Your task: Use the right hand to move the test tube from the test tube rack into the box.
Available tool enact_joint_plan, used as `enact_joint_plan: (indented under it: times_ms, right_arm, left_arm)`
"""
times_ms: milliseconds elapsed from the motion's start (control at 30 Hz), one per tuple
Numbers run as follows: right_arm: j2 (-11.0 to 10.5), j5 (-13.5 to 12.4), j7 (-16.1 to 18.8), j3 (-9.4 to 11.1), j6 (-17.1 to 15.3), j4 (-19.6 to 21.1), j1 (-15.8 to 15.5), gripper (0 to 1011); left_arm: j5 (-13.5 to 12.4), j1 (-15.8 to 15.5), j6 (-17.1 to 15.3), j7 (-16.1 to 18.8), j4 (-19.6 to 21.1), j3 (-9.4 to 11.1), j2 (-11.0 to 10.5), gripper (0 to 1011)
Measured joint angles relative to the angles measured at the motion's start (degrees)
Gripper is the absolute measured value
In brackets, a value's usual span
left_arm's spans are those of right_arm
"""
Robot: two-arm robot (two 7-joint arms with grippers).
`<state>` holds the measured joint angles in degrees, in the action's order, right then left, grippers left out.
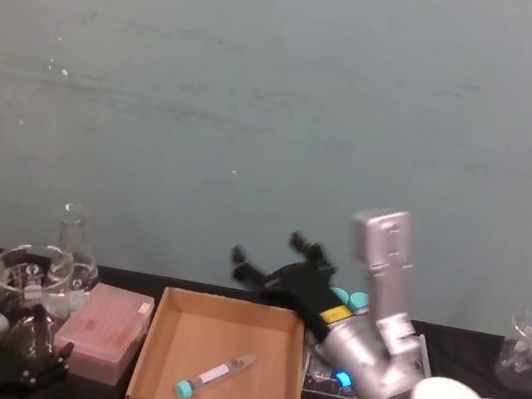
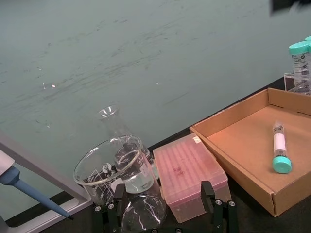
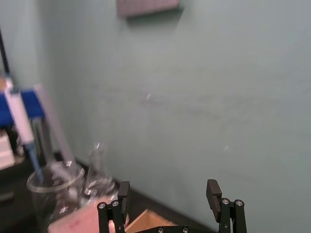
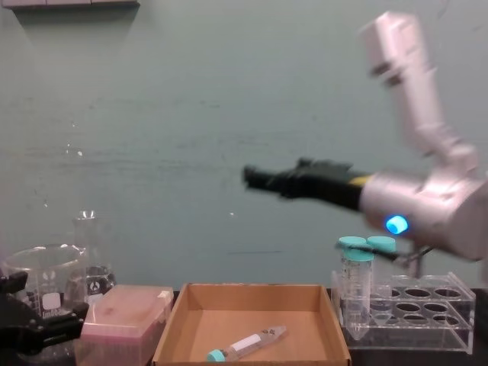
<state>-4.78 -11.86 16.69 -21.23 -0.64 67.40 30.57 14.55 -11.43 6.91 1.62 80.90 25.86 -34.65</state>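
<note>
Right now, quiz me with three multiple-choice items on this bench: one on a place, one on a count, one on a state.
1. Where is the test tube?
A. lying in the box
B. standing in the test tube rack
C. in the beaker

2. How many teal-capped tubes stand in the rack?
A. none
B. three
C. five

3. How is the right gripper?
A. shut on the tube
B. open, holding nothing
C. resting in the box

Key: 1 A, the tube lies flat on the cardboard floor; 2 B, chest view shows three caps; 3 B, its fingers are spread above the box.

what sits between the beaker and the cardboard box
The pink translucent plastic box sits between the beaker and the cardboard box, seen in the head view.
</note>
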Motion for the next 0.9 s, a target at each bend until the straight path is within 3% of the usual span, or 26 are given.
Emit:
enact_joint_plan:
  times_ms: [167,200,333,633,900]
  right_arm:
    - [-2.57,-1.49,-2.34,4.34,0.33,7.60,-3.86,1000]
    - [-3.31,-1.53,-3.81,5.97,0.86,9.31,-5.06,1000]
    - [-4.94,-1.33,-7.35,10.13,1.68,12.03,-7.91,1000]
    - [-7.63,-1.75,-11.65,18.82,-1.25,13.38,-13.73,1000]
    - [-8.84,-1.78,-11.12,21.53,-3.92,11.16,-16.10,1000]
  left_arm:
    - [0.00,0.00,0.00,0.00,0.00,0.00,0.00,1000]
    - [0.00,0.00,0.00,0.00,0.00,0.00,0.00,1000]
    - [0.00,0.00,0.00,0.00,0.00,0.00,0.00,1000]
    - [0.00,0.00,0.00,0.00,0.00,0.00,0.00,1000]
    - [0.00,0.00,0.00,0.00,0.00,0.00,0.00,1000]
